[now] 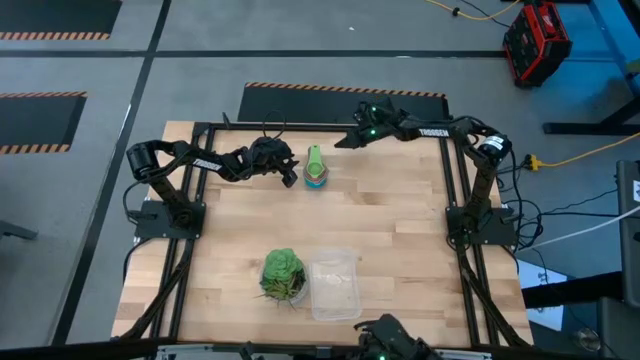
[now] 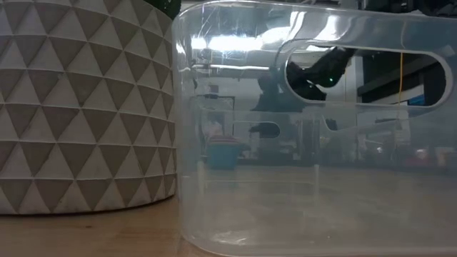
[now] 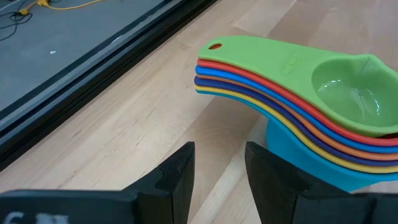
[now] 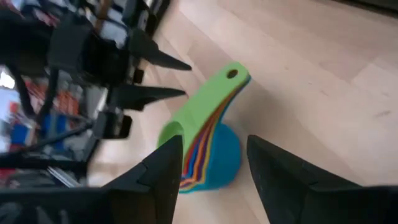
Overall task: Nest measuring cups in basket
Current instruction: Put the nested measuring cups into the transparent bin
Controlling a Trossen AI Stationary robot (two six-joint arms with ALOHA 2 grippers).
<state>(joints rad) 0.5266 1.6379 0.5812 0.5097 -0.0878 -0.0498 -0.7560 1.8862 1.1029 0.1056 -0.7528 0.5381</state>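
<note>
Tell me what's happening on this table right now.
A two-armed robot is setting up to move a nested stack of measuring cups, green on top, standing at the far side of the wooden table. The left tool sits open right beside the stack, and the right tool hovers open a little beyond it. Neither holds anything yet. The clear basket waits empty at the near edge, next to a green leafy ball in a patterned pot.

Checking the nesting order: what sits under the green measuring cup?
Under the green measuring cup, red, blue, orange, purple and yellow handles fan out, over a light blue cup at the bottom. Their bowls are hidden inside the stack.
</note>
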